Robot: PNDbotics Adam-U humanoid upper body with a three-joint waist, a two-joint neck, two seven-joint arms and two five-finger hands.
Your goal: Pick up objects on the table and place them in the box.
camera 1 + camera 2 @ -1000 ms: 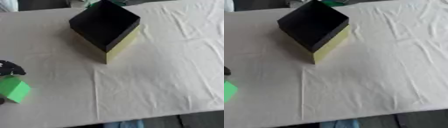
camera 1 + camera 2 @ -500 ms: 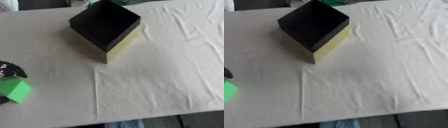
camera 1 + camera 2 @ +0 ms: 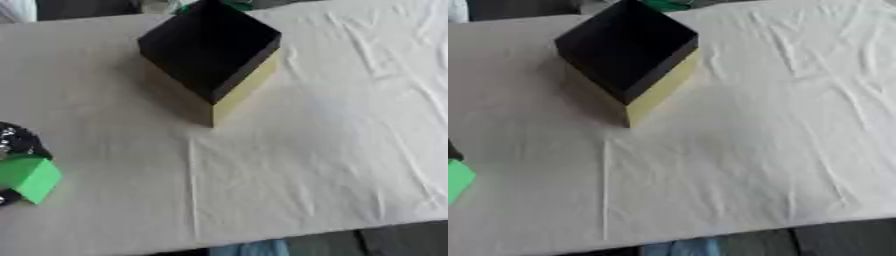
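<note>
At table's left edge, left hand (image 3: 16, 145) prob. gripping green block (image 3: 31, 177), box (image 3: 210, 47) well apart.

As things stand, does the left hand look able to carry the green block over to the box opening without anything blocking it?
Probably yes. The left hand is curled round the green block at the left edge, and only bare tablecloth lies between it and the open-topped box.

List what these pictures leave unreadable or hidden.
- Left hand: cut off by the left eye view's left edge; the green block covers part of it, though dark fingers show above and below the block.
- Box: its inside is uniformly dark, so its contents cannot be told.
- Green thing behind the box: mostly hidden by the box and the top edge.
- Right hand: in neither view.
</note>
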